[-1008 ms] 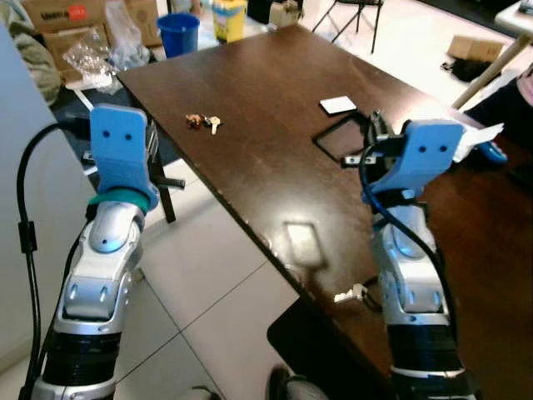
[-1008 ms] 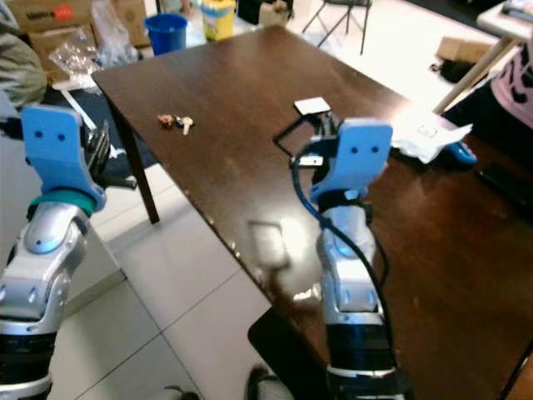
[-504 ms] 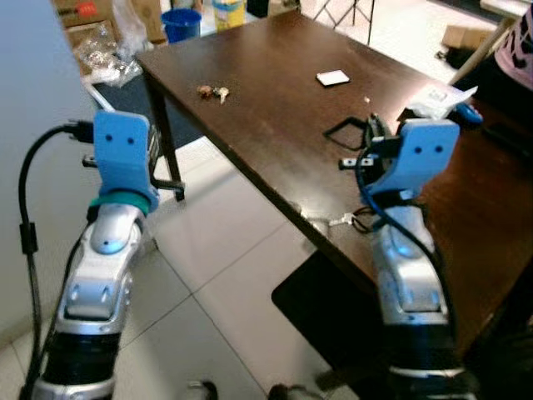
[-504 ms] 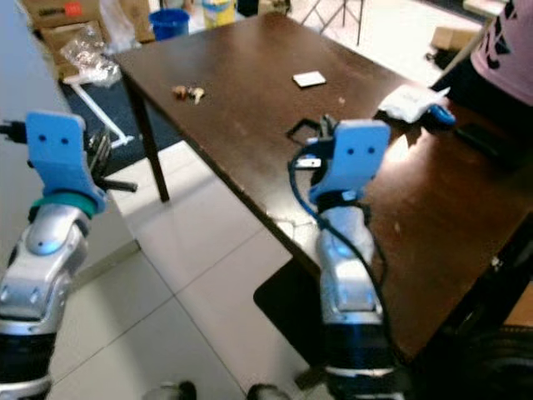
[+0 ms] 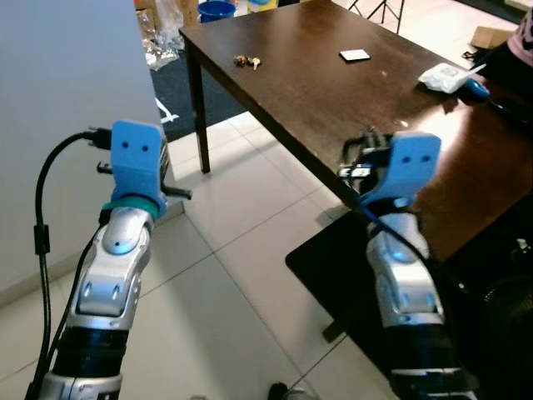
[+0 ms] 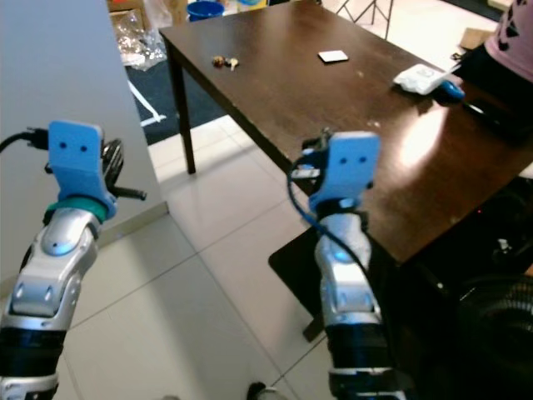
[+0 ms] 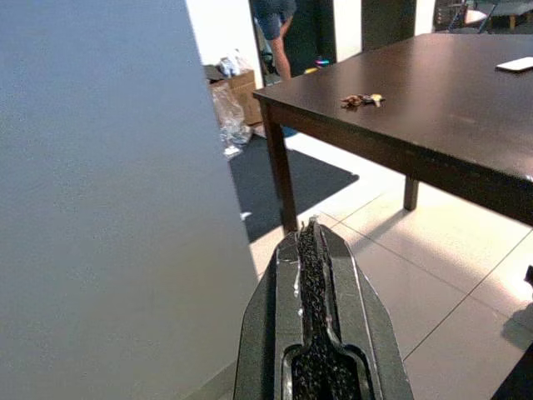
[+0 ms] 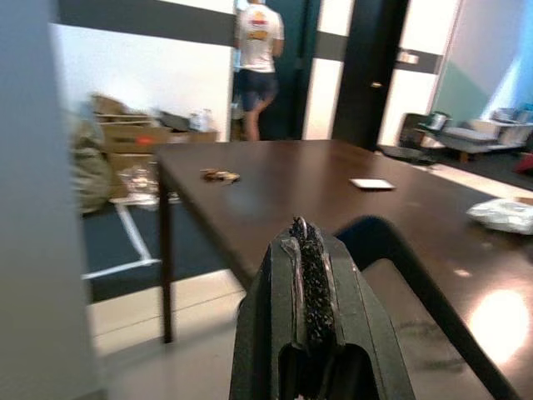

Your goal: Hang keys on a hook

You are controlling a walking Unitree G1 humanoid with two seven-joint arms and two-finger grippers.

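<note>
The keys (image 5: 246, 61) lie in a small bunch on the dark wooden table (image 5: 333, 96), near its far left corner; they also show as the keys (image 7: 361, 101) in the left wrist view. My left gripper (image 7: 311, 227) is shut and holds nothing, raised over the tiled floor beside a grey wall, well short of the table. My right gripper (image 8: 301, 227) is also shut, but on a black loop, held at the table's near edge and pointing toward the keys (image 8: 218, 175).
A white card (image 5: 355, 55) and a crumpled white wrapper (image 5: 445, 77) lie on the table. A grey wall (image 5: 67, 92) stands at my left, with a black mat (image 5: 329, 262) under the table. A person (image 8: 256, 50) stands far back, another person (image 6: 512, 37) sits at right. Boxes and a blue bucket (image 5: 216, 10) lie beyond.
The whole view has shifted: the table and keys now lie farther off and to the right, with more floor and grey wall in view. Both arms hold the same raised pose.
</note>
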